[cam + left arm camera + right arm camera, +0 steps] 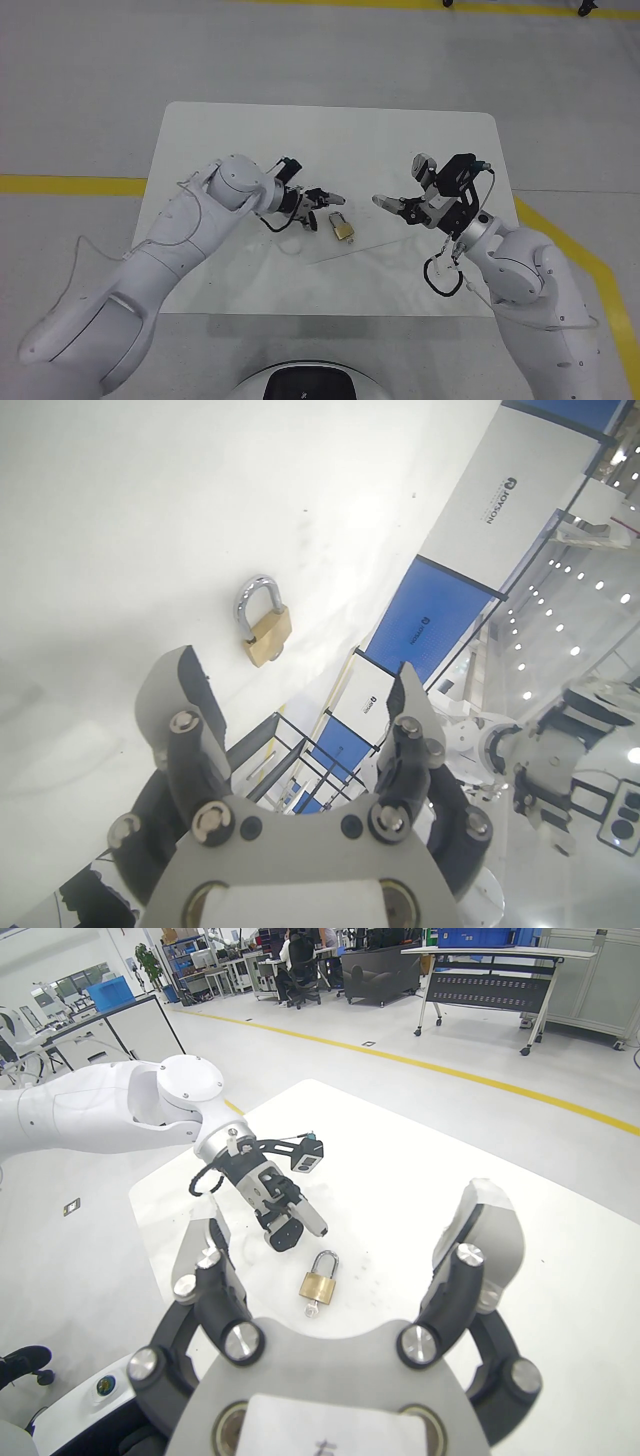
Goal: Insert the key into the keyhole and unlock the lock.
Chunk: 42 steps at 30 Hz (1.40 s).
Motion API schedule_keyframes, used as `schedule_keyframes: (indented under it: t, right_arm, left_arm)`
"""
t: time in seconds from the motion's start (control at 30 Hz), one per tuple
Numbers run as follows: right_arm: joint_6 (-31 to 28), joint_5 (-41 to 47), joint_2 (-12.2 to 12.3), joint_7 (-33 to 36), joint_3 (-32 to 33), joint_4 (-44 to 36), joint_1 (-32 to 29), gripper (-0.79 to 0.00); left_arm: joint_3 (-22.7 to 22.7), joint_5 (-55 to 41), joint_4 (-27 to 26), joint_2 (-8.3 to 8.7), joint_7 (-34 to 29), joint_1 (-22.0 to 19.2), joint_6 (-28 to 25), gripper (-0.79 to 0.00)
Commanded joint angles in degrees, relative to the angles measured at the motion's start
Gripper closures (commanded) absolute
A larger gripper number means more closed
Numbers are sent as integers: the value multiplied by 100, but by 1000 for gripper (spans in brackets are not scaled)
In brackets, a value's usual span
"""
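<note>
Padlock (pixel 318 1284) with key (pixel 311 1310) inserted, flat on table (pixel 250 130), both arms' jaws apart

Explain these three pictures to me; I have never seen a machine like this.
It is a two-armed robot at a white table. The top view looks down from above its arms. The other two views come from cameras on its left and right wrists, so each shows its own claw up close. On the table lies a brass lock, with a key already sticking out of its keyhole end. The left claw and right claw are on either side of it, both open, holding nothing.
</note>
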Motion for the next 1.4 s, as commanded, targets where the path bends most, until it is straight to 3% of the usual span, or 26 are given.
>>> schedule_keyframes:
  t: [0.0,0.2,0.4,0.53,0.67,0.77,0.83,1.13,1.37]
  right_arm:
    - [0,0,0,0,0,0,0,-785]
    - [0,0,0,0,0,0,0,-785]
    - [0,0,0,0,0,0,0,-785]
    - [0,0,0,0,0,0,0,-785]
    - [0,0,0,0,0,0,0,-785]
    - [0,0,0,0,0,0,0,-785]
    - [0,0,0,0,0,0,0,-785]
    - [0,0,0,0,0,0,0,-785]
    - [89,581,4,-911,745,492,-33,-785]
  left_arm:
    - [-285,-111,-107,93,-48,44,-231,-785]
    - [-1371,119,-673,505,358,377,-809,-785]
    - [-2383,951,-2108,911,948,1191,-652,-785]
    - [-2689,2085,-2949,1072,1751,1746,-473,-785]
    - [-2661,3557,-3448,1150,2915,2218,-582,-785]
    - [-2882,3554,-3472,1175,3533,2526,-1375,-785]
    - [-3099,3064,-3309,1179,3585,2633,-1739,-785]
    - [-3099,3064,-3309,1179,3585,2633,-1739,-785]
    - [-3099,3064,-3309,1179,3585,2633,-1739,-785]
